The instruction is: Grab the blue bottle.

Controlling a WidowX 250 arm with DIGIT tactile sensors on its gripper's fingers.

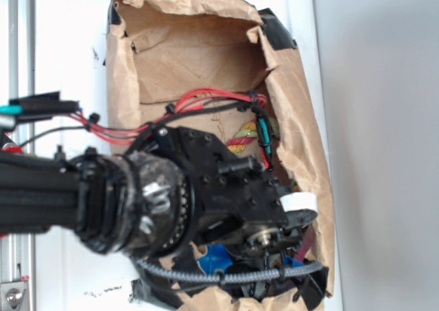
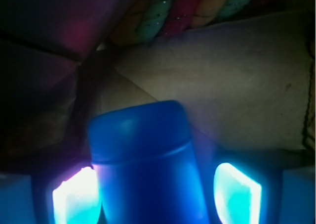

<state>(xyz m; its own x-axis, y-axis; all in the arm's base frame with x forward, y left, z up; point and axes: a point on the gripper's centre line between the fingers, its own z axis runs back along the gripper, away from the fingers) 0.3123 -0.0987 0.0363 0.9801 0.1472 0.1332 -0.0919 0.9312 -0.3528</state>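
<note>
Claw (image 2: pixel 157 197): 1, fingers (image 2: pixel 76 197) spread, 1 each side of blue bottle (image 2: pixel 148 169), contact w/ it can't be told | Bottle: 1, betw. fingers, cap end fwd of claw | Rope (image 2: pixel 182 11): 1, twisted, ahead of claw, apart from bottle | Paper bag (image 1: pixel 206 43): 1, surrounds claw, bottle & rope

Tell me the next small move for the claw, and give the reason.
Probably close the claw now. In the wrist view the blue bottle sits squarely between the two glowing fingers, with a gap showing on the right side, so it looks framed but not yet squeezed. The colored rope lies beyond, out of the way.
</note>
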